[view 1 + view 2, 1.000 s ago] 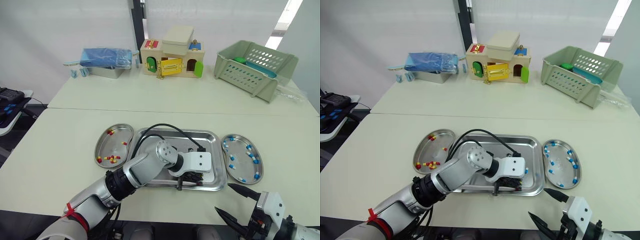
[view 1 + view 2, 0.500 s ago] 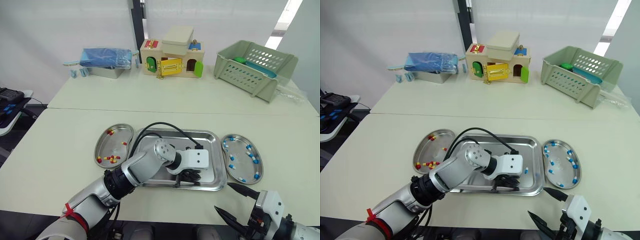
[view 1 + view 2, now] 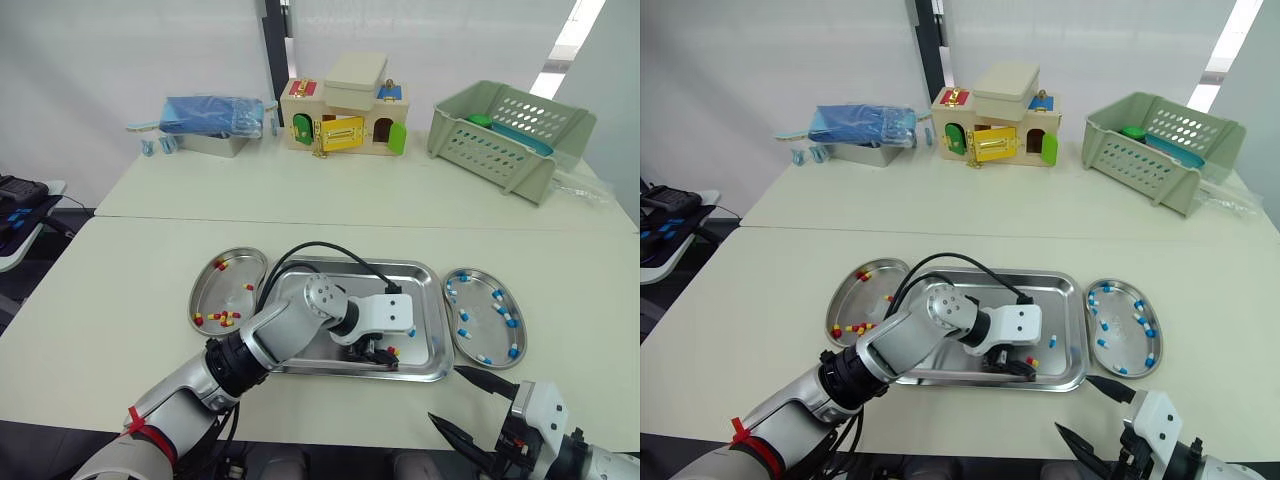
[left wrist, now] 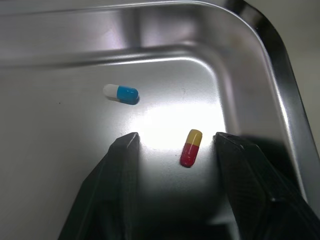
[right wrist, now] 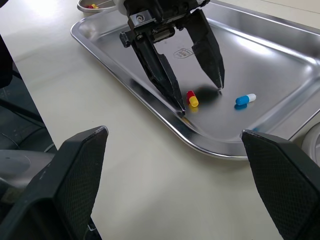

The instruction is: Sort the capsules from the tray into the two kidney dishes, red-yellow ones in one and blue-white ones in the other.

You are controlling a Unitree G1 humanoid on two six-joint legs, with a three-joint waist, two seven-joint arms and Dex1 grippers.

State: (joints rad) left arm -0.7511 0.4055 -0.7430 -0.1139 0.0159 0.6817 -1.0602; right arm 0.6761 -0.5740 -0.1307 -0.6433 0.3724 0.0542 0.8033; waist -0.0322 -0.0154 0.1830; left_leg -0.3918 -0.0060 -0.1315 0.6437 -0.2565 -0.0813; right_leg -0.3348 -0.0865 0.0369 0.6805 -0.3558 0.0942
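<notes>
My left gripper (image 4: 176, 139) is spread around a red-and-yellow capsule (image 4: 191, 147) in the shiny metal tray (image 4: 280, 90) on a pale table (image 3: 120, 290) by a white wall (image 3: 120, 60).

One rectangular steel tray (image 3: 425, 300) holds two capsules: one red-and-yellow capsule (image 4: 191, 147) and one blue-and-white capsule (image 4: 120, 93). Two steel kidney dishes flank it. The nine o'clock dish (image 3: 215, 290) holds several red-yellow capsules (image 3: 226, 319), and the three o'clock dish (image 3: 482, 325) holds several blue-white capsules (image 3: 462, 315). Both groups are too small to count exactly.
</notes>
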